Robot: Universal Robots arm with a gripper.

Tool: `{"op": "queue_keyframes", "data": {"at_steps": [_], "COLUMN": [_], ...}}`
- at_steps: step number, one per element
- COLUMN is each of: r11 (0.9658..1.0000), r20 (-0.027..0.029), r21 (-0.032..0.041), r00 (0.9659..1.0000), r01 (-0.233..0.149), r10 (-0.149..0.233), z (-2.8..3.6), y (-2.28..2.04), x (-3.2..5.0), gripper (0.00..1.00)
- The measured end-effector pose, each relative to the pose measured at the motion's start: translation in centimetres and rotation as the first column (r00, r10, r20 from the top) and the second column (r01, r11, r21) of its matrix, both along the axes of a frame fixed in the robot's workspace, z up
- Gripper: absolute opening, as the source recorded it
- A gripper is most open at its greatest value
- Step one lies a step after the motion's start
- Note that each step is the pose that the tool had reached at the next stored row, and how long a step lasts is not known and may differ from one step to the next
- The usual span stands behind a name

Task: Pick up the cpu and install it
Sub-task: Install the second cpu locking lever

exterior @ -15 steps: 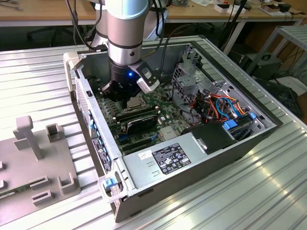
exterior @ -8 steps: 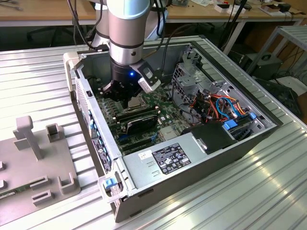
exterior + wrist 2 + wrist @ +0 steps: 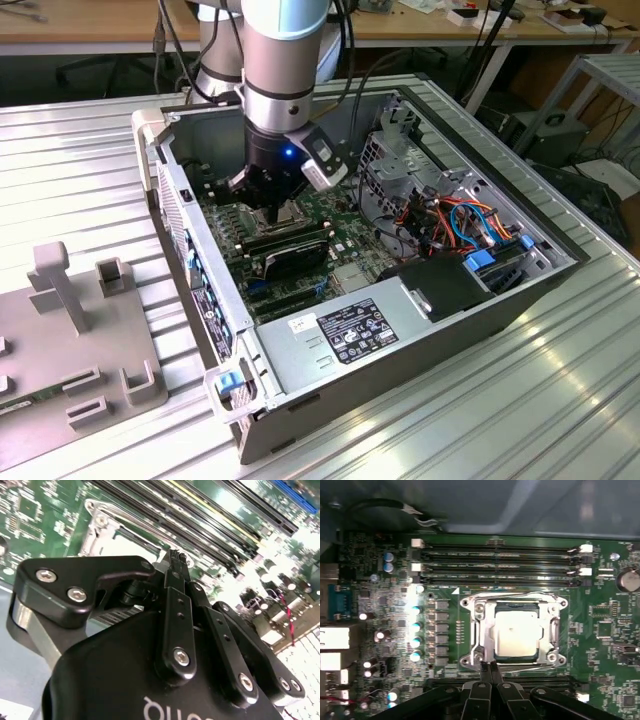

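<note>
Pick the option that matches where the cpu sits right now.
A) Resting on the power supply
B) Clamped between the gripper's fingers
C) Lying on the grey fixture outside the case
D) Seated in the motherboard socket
D: in the first wrist view the cpu lies flat inside the socket frame, with the gripper closed just beside it.

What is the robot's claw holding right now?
Nothing. The black gripper is pinched shut and empty; the small square silver-grey cpu already sits in its metal-framed socket.
</note>
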State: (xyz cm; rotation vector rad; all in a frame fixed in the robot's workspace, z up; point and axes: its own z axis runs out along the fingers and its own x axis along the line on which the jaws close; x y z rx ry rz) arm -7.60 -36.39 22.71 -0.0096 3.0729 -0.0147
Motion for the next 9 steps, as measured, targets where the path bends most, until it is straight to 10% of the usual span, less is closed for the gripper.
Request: {"op": "queue_keyframes", "data": {"at_steps": [4,9], "r11": [1.0000,1.0000], "r20": [-0.0001,0.0000], "r21": [0.0000,0.0000], "r00": [1.0000,1.0000], "r01": [0.000,0.000], "r10": [0.000,0.000], "z": [0.00,0.03], "y": [0.01,1.26], "x": [1.42,1.76], "gripper": [0.11,0.11]}}
